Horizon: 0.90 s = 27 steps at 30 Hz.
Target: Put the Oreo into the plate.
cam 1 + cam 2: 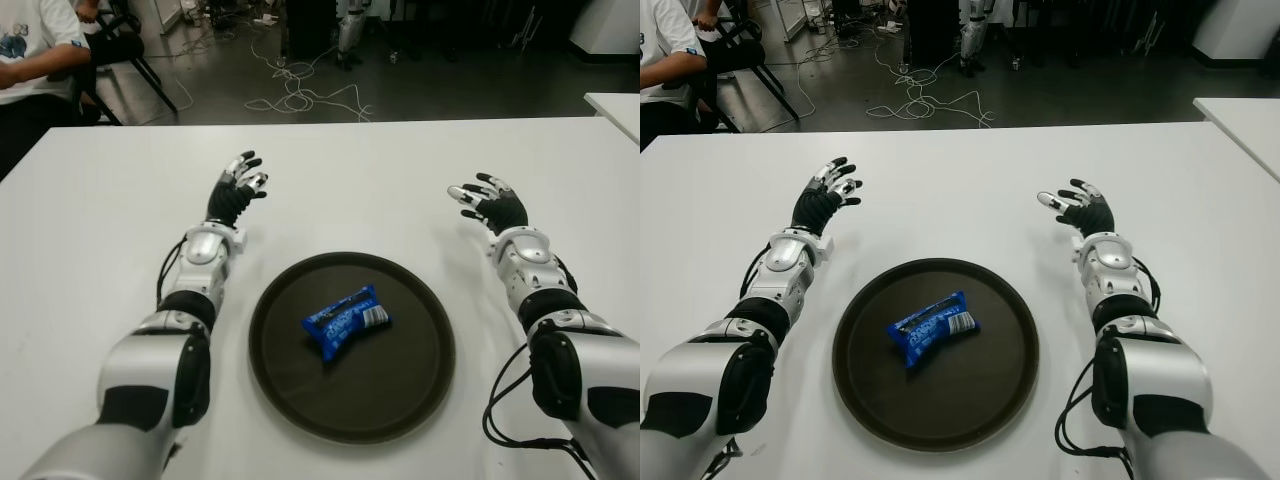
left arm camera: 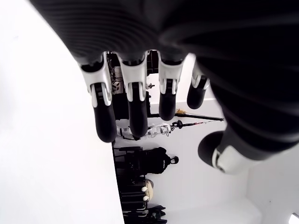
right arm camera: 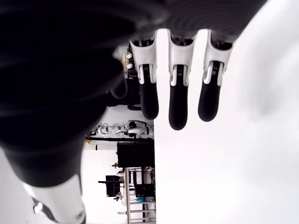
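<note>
A blue Oreo packet (image 1: 346, 321) lies near the middle of the dark round plate (image 1: 410, 390) on the white table (image 1: 370, 180). My left hand (image 1: 238, 187) shows beyond the plate's far left side, fingers spread and holding nothing. My right hand (image 1: 486, 200) shows beyond the plate's far right side, also spread and holding nothing. In the wrist views the left fingers (image 2: 104, 122) and the right fingers (image 3: 178, 109) are extended over bare table.
A person in a white shirt (image 1: 30, 45) sits at the far left corner past the table. Cables (image 1: 300, 95) lie on the floor beyond the far edge. Another white table (image 1: 615, 105) shows at the far right.
</note>
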Each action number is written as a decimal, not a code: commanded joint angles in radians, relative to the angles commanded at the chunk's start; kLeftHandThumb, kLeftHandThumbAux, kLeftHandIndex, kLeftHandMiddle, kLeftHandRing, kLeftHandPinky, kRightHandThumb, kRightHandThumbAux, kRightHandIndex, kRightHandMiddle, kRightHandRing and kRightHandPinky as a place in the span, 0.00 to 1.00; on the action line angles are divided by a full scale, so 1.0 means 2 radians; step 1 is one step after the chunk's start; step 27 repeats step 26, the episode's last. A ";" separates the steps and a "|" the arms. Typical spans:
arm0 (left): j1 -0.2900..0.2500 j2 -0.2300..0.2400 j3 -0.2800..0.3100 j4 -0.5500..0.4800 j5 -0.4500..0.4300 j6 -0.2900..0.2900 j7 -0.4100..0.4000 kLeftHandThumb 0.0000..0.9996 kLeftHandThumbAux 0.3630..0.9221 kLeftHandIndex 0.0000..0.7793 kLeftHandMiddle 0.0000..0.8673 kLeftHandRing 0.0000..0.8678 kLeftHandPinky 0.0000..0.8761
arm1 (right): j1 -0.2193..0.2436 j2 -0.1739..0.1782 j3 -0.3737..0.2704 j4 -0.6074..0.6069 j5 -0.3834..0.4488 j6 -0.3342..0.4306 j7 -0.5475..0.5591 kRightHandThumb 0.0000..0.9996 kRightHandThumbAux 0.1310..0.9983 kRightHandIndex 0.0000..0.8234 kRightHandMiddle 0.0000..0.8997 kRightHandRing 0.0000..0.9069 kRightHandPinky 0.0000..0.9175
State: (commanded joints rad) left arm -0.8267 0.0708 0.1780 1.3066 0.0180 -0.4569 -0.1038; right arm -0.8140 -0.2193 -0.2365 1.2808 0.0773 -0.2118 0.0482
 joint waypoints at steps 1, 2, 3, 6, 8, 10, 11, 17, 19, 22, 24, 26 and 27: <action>0.000 0.000 0.000 0.000 0.000 0.001 0.001 0.14 0.42 0.08 0.17 0.22 0.31 | 0.001 0.000 0.000 -0.001 0.000 -0.002 0.001 0.00 0.77 0.22 0.30 0.33 0.38; 0.000 0.000 0.000 0.000 0.000 0.001 0.001 0.14 0.43 0.08 0.17 0.22 0.31 | 0.001 0.000 0.000 -0.001 0.000 -0.004 0.001 0.00 0.77 0.22 0.30 0.33 0.38; 0.000 0.000 0.000 0.000 0.000 0.001 0.001 0.14 0.43 0.08 0.17 0.22 0.31 | 0.001 0.000 0.001 -0.001 0.000 -0.004 0.001 0.00 0.77 0.22 0.30 0.33 0.38; -0.001 0.000 0.000 0.000 0.000 0.002 0.002 0.14 0.43 0.08 0.17 0.22 0.31 | 0.002 0.000 0.001 -0.001 -0.001 -0.007 0.001 0.00 0.76 0.22 0.30 0.33 0.38; -0.001 0.001 0.001 0.000 -0.001 0.003 0.002 0.14 0.44 0.08 0.17 0.21 0.31 | 0.003 0.001 0.002 -0.001 -0.002 -0.009 0.000 0.00 0.76 0.22 0.30 0.33 0.38; -0.001 0.001 0.002 0.001 -0.002 0.003 0.001 0.13 0.44 0.07 0.16 0.21 0.31 | 0.004 0.002 0.003 -0.002 -0.002 -0.010 -0.002 0.00 0.76 0.23 0.30 0.33 0.38; -0.001 0.001 0.002 0.001 -0.002 0.003 0.001 0.13 0.44 0.07 0.16 0.21 0.31 | 0.005 0.002 0.003 -0.002 -0.002 -0.011 -0.003 0.00 0.76 0.23 0.31 0.33 0.38; -0.001 0.001 0.003 0.001 -0.002 0.004 0.000 0.12 0.44 0.07 0.16 0.21 0.31 | 0.007 0.005 0.004 -0.003 -0.001 -0.013 -0.008 0.00 0.76 0.23 0.31 0.34 0.38; -0.001 0.001 0.004 0.001 -0.003 0.004 0.000 0.12 0.45 0.07 0.17 0.22 0.31 | 0.007 0.006 0.004 -0.003 -0.001 -0.014 -0.010 0.00 0.76 0.23 0.31 0.34 0.38; -0.001 0.002 0.005 0.001 -0.005 0.004 -0.001 0.12 0.45 0.08 0.17 0.22 0.31 | 0.008 0.008 0.004 -0.004 -0.001 -0.015 -0.011 0.00 0.76 0.24 0.32 0.35 0.40; -0.001 0.002 0.005 0.001 -0.004 0.003 -0.001 0.11 0.45 0.07 0.16 0.21 0.31 | 0.009 0.009 0.004 -0.005 0.000 -0.016 -0.013 0.00 0.76 0.24 0.33 0.36 0.41; -0.001 0.002 0.005 0.001 -0.004 0.003 0.000 0.11 0.45 0.07 0.16 0.21 0.31 | 0.010 0.010 0.004 -0.006 0.000 -0.016 -0.014 0.00 0.76 0.25 0.33 0.36 0.41; -0.001 0.002 0.005 0.001 -0.004 0.003 0.000 0.11 0.45 0.07 0.16 0.21 0.31 | 0.010 0.010 0.004 -0.006 0.000 -0.016 -0.014 0.00 0.76 0.25 0.33 0.36 0.41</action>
